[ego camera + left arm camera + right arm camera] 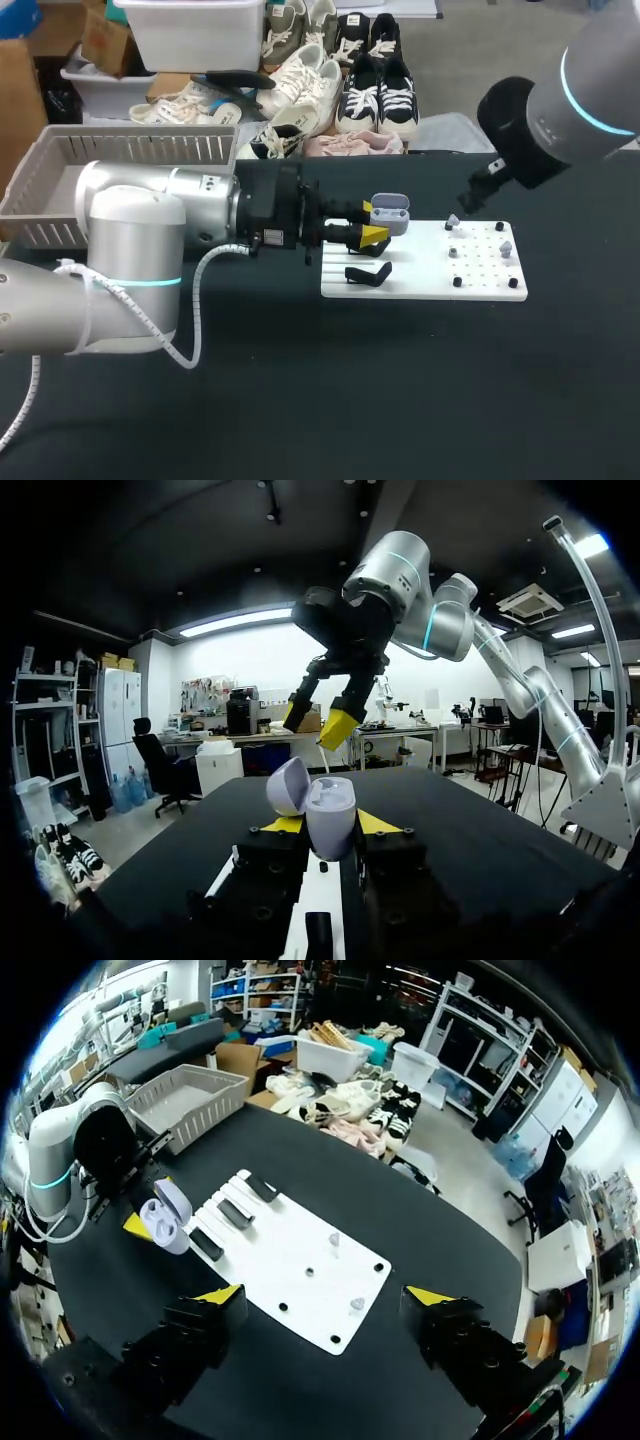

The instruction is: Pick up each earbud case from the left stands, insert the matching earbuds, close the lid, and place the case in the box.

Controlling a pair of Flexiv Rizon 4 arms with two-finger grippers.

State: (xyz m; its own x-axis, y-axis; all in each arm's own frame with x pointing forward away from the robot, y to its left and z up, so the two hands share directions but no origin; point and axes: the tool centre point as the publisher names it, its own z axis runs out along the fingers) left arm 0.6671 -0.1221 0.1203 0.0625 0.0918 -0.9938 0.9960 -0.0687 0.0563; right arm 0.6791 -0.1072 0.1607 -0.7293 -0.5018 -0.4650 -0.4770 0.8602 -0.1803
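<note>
Earbud case (328,815), lid swung open, is clamped between the yellow fingers of the left gripper (372,222), just above the stand end of the white board (420,284). The right gripper (326,1300) hangs over the board with fingers spread wide and empty. Best to hold the case level, mouth up, while the right pinches one grey earbud (452,221) squarely.

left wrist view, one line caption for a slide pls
Left gripper, jaws shut on the open earbud case; right gripper hangs ahead, jaws open.
</note>
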